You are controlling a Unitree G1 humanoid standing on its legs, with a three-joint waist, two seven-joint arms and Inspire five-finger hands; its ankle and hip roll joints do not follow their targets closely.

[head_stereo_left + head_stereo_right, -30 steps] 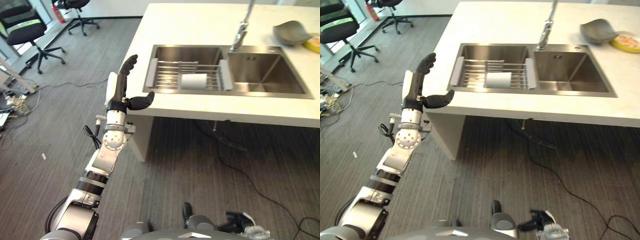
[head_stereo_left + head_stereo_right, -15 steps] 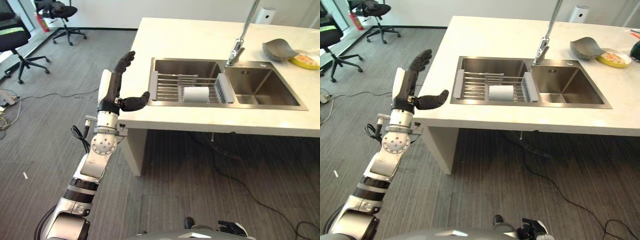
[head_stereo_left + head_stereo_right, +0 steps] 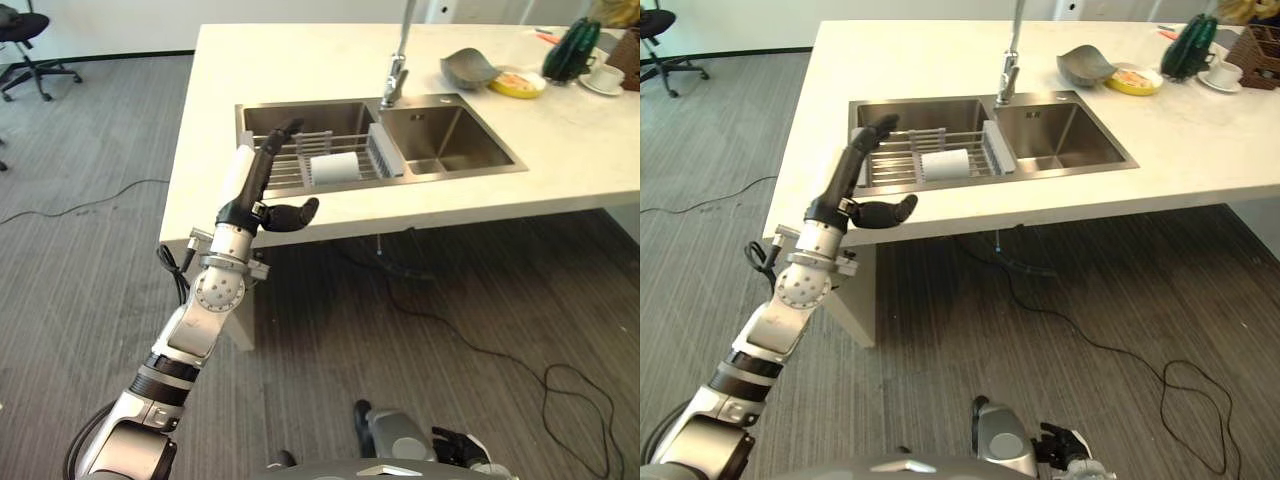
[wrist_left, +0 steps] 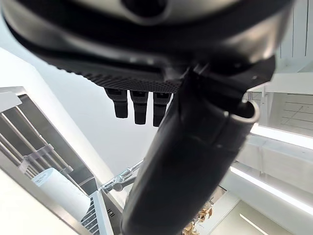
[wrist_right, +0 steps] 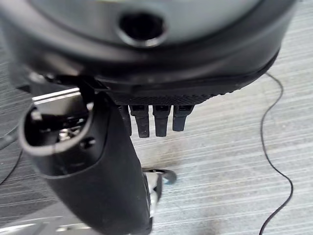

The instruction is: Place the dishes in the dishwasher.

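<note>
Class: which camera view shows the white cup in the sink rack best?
The left eye view: the white cup lies on its side on the rack, wholly visible. The right eye view shows the same. The left wrist view catches it at the edge, past the left hand.

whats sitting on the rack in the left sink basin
A white cup lies on its side on the rack across the left basin. The basin floor beneath is mostly hidden by the rack's bars.

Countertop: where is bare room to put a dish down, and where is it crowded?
The countertop is bare left of the sink and along its back edge left of the faucet. The front strip is free but narrow. The far right corner is crowded: grey bowl, yellow dish, cup. The drying rack covers the left basin.
</note>
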